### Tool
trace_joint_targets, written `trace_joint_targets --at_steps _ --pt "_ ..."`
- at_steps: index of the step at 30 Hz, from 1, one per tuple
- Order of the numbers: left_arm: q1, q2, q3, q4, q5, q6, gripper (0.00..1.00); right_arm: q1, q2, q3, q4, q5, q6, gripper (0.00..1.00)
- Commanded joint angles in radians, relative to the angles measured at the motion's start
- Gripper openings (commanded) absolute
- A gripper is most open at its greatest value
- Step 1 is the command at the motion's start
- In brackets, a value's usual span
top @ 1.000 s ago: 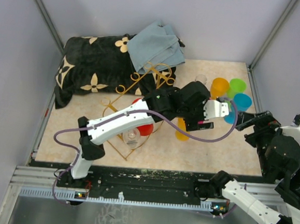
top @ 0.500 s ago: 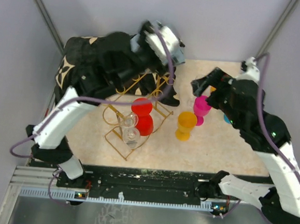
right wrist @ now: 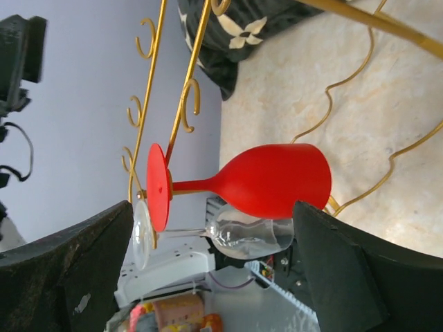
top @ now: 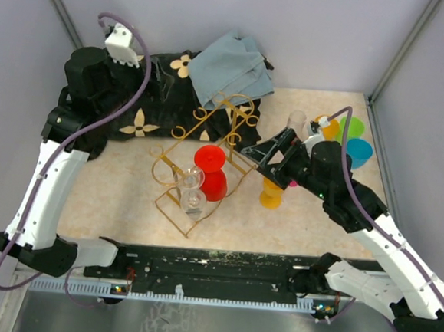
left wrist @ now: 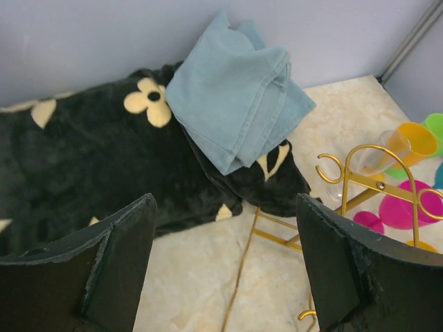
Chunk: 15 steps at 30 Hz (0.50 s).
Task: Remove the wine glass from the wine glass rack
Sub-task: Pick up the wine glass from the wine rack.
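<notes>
At mid-tabletop (top: 318, 220), the gold wine glass rack (right wrist: 187, 83) carries a red wine glass (right wrist: 273, 181) hung by its foot, with a clear glass (right wrist: 249, 235) beside it. The right end effector (right wrist: 211, 235) gapes wide just beside them, empty. The left end effector (left wrist: 225, 207), also wide open and empty, hovers over a black floral blanket (left wrist: 90, 166).

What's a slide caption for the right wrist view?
Open right gripper faces the red wine glass and a clear glass hanging on the gold rack.
</notes>
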Motion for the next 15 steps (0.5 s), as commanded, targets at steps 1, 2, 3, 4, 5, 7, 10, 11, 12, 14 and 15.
trace_joint_targets --at_steps 1,2,3,4,5,7,10,11,12,14,15 --pt "0.094 -0.023 -0.056 -0.001 0.201 -0.203 0.86 0.008 -0.005 -0.020 0.207 -0.072 0.077 0.97" --pt "0.122 -0.018 -0.057 -0.007 0.234 -0.232 0.86 0.009 -0.002 -0.024 0.226 -0.078 0.082 0.97" --pt "0.151 -0.011 -0.062 -0.008 0.276 -0.259 0.86 0.009 0.005 -0.029 0.246 -0.086 0.086 0.97" --pt "0.178 -0.004 -0.067 -0.009 0.323 -0.286 0.86 0.009 0.012 -0.030 0.264 -0.095 0.091 0.97" --pt "0.208 0.005 -0.072 -0.008 0.362 -0.318 0.86 0.009 0.021 -0.029 0.282 -0.105 0.096 0.97" --pt "0.249 0.026 -0.077 0.000 0.433 -0.375 0.85 0.009 0.036 -0.029 0.315 -0.124 0.102 0.94" --pt "0.279 0.058 -0.078 0.017 0.498 -0.419 0.85 0.010 0.056 -0.023 0.350 -0.153 0.109 0.81" --pt "0.286 0.074 -0.076 0.021 0.520 -0.430 0.85 0.009 0.064 -0.022 0.353 -0.167 0.110 0.77" --pt "0.291 0.087 -0.077 0.025 0.541 -0.444 0.85 0.008 0.074 -0.021 0.354 -0.177 0.112 0.73" --pt "0.309 0.114 -0.083 0.039 0.588 -0.473 0.84 0.009 0.085 -0.024 0.348 -0.204 0.117 0.68" --pt "0.317 0.124 -0.088 0.051 0.618 -0.491 0.83 0.009 0.090 -0.027 0.346 -0.211 0.119 0.66"
